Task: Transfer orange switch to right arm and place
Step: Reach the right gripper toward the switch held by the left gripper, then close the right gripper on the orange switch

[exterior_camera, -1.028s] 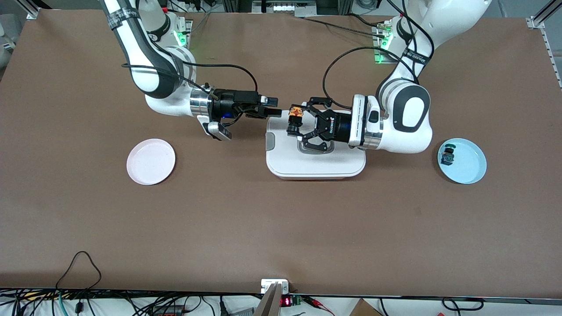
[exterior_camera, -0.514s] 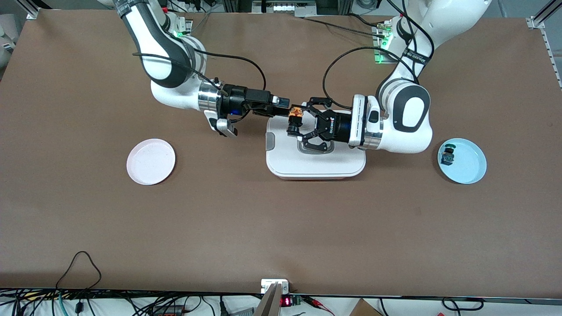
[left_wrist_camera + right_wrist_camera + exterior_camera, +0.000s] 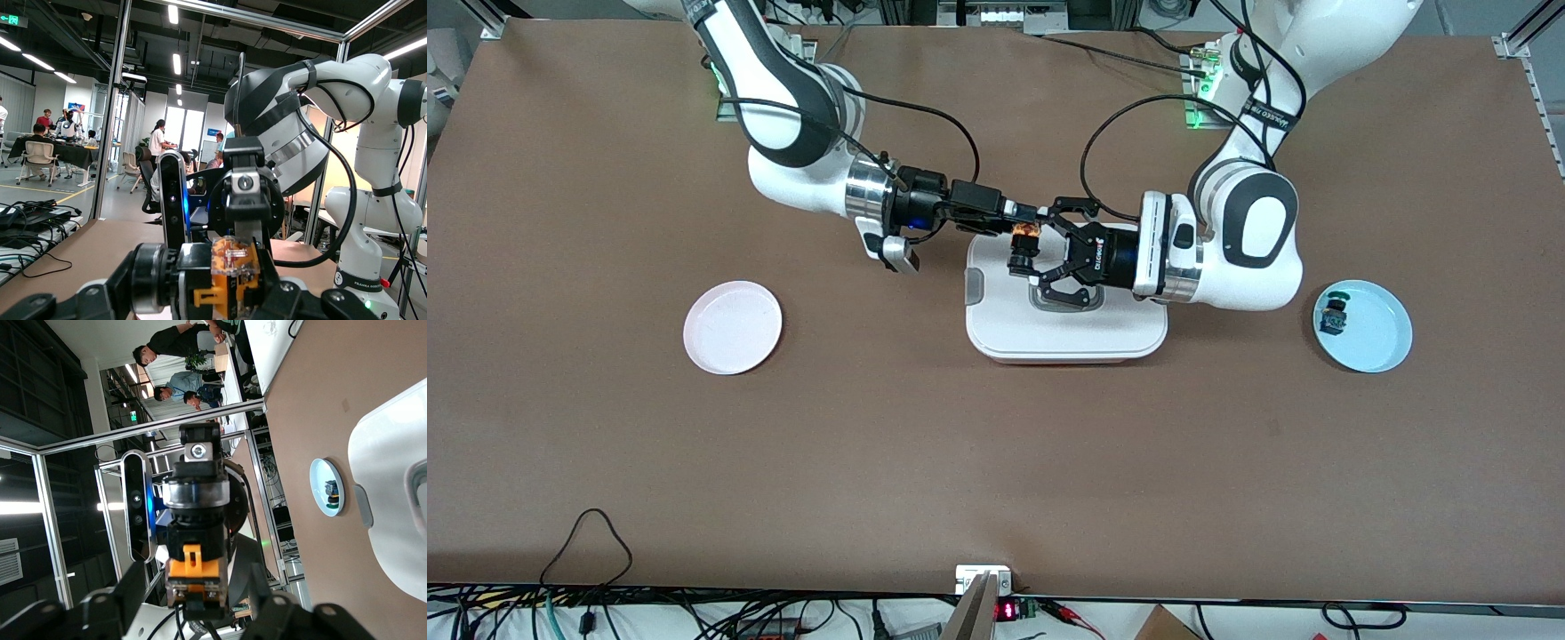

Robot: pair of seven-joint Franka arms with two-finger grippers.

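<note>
At the centre of the front view, the left gripper (image 3: 1024,253) is clamped on the orange switch (image 3: 1024,245) over the upper edge of the white tray (image 3: 1065,333). The switch's long axis runs up and down in the frame, orange end upward. The right gripper (image 3: 1024,216) reaches the orange end; it is open, but I cannot tell whether it is closing
</note>
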